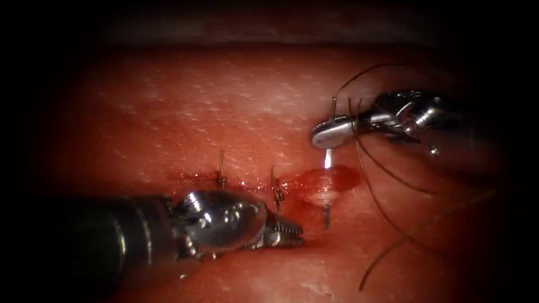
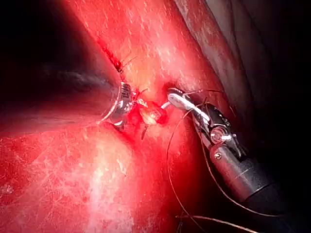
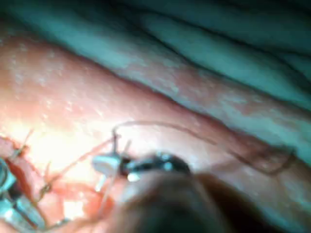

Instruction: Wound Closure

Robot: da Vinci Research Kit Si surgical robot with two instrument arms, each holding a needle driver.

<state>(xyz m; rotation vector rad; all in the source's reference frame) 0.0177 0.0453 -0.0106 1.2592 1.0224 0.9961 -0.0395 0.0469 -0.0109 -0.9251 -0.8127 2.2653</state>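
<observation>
My right tool is clamped on the needle near its tail, far of the cut; the needle runs down through the tissue, tip emerging nearside. I'd keep the grip perpendicular and follow the curve. Left tool sits together, empty, near the tip.

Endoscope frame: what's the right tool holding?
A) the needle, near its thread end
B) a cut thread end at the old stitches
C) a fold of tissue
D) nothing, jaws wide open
A: the right tool is shut on the needle near its thread end, and the needle runs down into the tissue at the cut, its tip out below.
</observation>
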